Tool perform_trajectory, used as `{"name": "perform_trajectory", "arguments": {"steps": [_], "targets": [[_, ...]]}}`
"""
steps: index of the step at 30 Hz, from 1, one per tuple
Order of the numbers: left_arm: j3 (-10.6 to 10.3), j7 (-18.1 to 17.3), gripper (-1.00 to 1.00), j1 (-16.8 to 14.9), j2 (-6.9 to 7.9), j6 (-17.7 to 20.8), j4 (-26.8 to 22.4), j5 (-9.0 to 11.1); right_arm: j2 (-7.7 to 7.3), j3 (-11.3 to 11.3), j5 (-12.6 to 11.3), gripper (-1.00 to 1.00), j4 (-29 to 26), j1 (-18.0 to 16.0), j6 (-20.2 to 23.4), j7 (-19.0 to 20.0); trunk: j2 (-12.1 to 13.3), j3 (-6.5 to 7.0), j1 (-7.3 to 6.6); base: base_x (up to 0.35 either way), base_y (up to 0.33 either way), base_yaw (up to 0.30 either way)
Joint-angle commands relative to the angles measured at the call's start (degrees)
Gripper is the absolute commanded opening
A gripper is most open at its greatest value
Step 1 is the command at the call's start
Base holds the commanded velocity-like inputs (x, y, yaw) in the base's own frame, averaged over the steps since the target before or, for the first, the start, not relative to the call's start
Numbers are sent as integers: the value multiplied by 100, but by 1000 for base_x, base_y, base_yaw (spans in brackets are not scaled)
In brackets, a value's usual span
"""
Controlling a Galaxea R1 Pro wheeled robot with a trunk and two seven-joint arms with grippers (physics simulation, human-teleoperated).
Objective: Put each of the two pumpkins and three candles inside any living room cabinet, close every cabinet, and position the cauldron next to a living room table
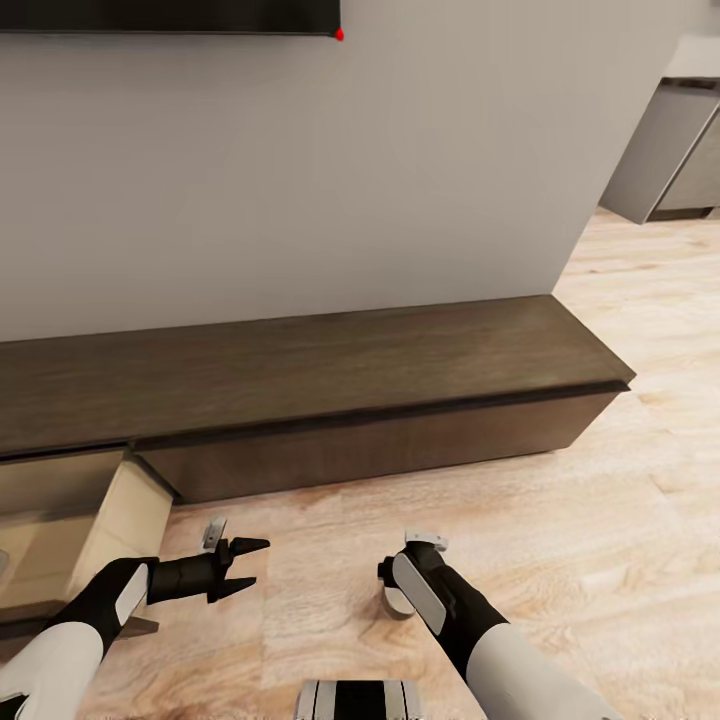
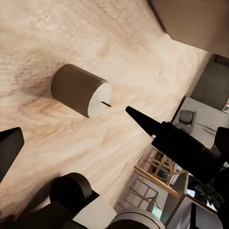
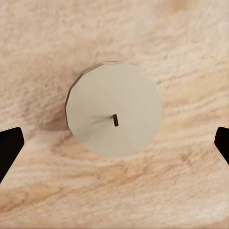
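While the right gripper (image 1: 400,590) points straight down at the floor (image 1: 560,520), a candle (image 3: 114,116) stands upright on the boards directly beneath it, partly hidden by the wrist in the head view. Seen from the right wrist, the candle is a short cylinder with a flat, pale tan-grey top and a small dark wick at the centre; the two black fingers (image 3: 8,148) stand wide apart at either side, released and clear of it. From the left wrist, the candle (image 2: 81,90) shows a darker, matt brown-grey side wall.

The left gripper (image 1: 245,567) lies level, aimed right toward the candle, its pointed black fingers (image 2: 148,123) spread and holding nothing.

The floor is light wood plank with a streaked grain. Along the far wall runs the cabinet (image 1: 380,400), long and low, dark brown wood with a flat top and plain handleless fronts. At its left end a drawer (image 1: 90,520) is pulled out, its inner walls pale beige. The wall (image 1: 350,170) is smooth and grey-white. Grey units (image 1: 670,160) stand at far right.
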Motion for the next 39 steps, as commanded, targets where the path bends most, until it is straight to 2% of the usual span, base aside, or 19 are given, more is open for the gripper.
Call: {"name": "perform_trajectory", "arguments": {"steps": [1, 13, 17, 24, 34, 39], "targets": [[2, 0, 100, 0, 0, 1, -1, 2, 0, 0, 1, 100, 0, 2, 0, 0, -2, -23, 2, 0, 0, 0], [2, 0, 100, -1, -3, -1, -1, 2, -14, 4, 0, 100, -13, 5, -17, 0, -18, -289, 33, 0, 0, 0], [0, 0, 100, 0, -1, -3, -1, 2, -17, 14, -5, 100, -33, 5, -204, 4, -23, -377, 43, 0, 0, 0], [3, 0, 100, -1, -4, -7, -1, 2, -10, 181, 8, 100, -25, -24, -372, 8, -32, -532, 62, 0, 0, 0], [3, 0, 100, 1, 1, -4, -1, 2, 2, 202, 24, 100, -1, -114, -405, 1, -46, -754, 87, 0, 0, 0], [3, 0, 100, -1, 1, -7, 0, 2, -36, 203, 19, 100, 2, -117, -676, 5, -51, -843, 98, 0, 0, 0]]}}
